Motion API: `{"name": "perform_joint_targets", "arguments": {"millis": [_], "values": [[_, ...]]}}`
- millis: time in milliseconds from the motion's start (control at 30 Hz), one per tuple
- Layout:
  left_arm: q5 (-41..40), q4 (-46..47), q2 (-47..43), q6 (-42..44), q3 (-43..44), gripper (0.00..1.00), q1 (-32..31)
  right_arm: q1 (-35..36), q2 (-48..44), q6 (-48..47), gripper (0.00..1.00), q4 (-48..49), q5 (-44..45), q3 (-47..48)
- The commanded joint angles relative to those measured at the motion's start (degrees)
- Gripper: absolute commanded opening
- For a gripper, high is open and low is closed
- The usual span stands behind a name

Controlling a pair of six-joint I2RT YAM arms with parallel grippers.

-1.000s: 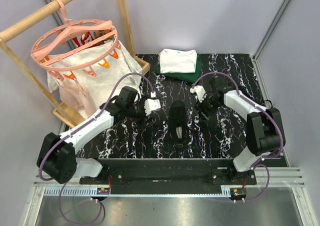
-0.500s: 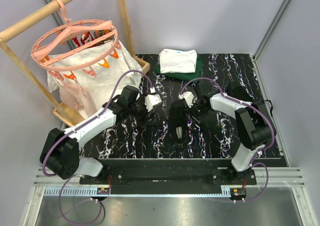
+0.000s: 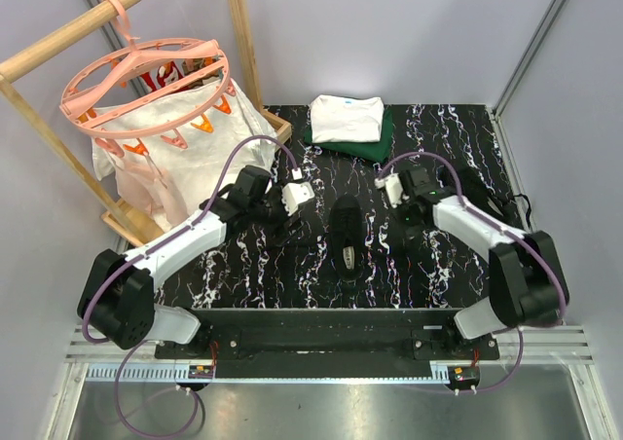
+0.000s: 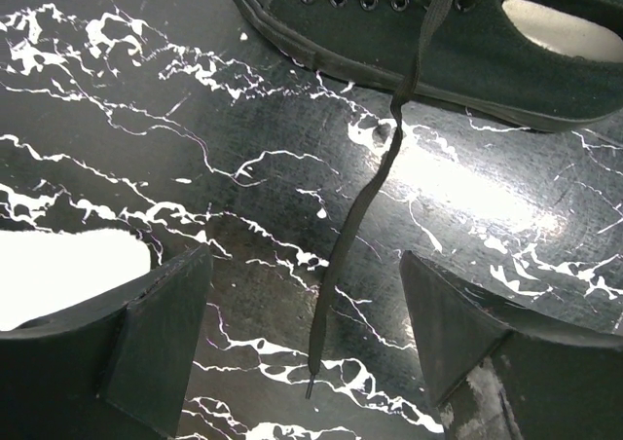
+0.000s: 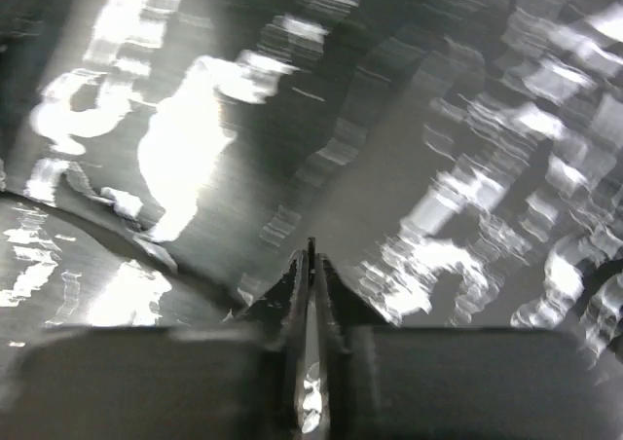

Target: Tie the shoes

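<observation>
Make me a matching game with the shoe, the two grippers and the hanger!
Things:
1. shoe
2. left gripper
3. right gripper
4. hanger

Colour or state:
A. shut
B. pink
C. open
D. black

Pairs: 1-D, 2-C, 3-A, 4-B

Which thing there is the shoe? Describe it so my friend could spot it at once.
Find the black, white-veined table; near its middle lies the sneaker. Unlike the folded white and green clothes at the far edge, it is small, black and laced.
</observation>
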Motion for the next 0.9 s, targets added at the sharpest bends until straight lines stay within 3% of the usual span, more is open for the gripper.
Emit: {"name": "perform_joint_targets", "arguments": {"millis": [0,67,133,233,333,367,467,700,867], "values": [[1.82,3.08,0.35,2.26,0.92,0.84,0.04,-3.87,-6.34,3.4,0.31,-2.72,7.0,-1.77],[4.01,2.38,0.88,4.71,1.35,0.85,0.04,-4.66,-7.57,3.57,0.84,-4.22,5.51,-2.48],[6.21,0.37,2.02,7.18,2.32,0.84,-0.13,-5.37,-8.62,2.87,0.91,-5.45,3.58,-2.75],[7.88,-0.26,4.04,9.65,3.46,0.8,-0.31,-7.56,-9.76,2.08,0.94,-6.77,-0.19,-1.78],[10.6,-0.26,7.03,10.62,5.31,0.69,-0.66,-8.79,-11.16,0.51,0.93,-7.73,-6.96,-0.38],[11.66,-0.44,7.82,10.79,5.83,0.6,-0.66,-8.89,-11.61,0.41,0.93,-7.74,-8.19,0.24],[15.71,0.61,11.59,10.8,7.24,0.52,-1.1,-9.32,-12.67,-0.29,0.92,-9.05,-14.69,1.73],[20.01,6.15,15.91,10.18,8.65,0.49,-3.47,-9.68,-14.16,-5.2,0.87,-10.64,-26.38,1.3],[20.2,7.21,18.81,10.09,10.06,0.49,-4.52,-9.68,-11.35,-9.34,0.84,-10.2,-27.89,0.33]]}}
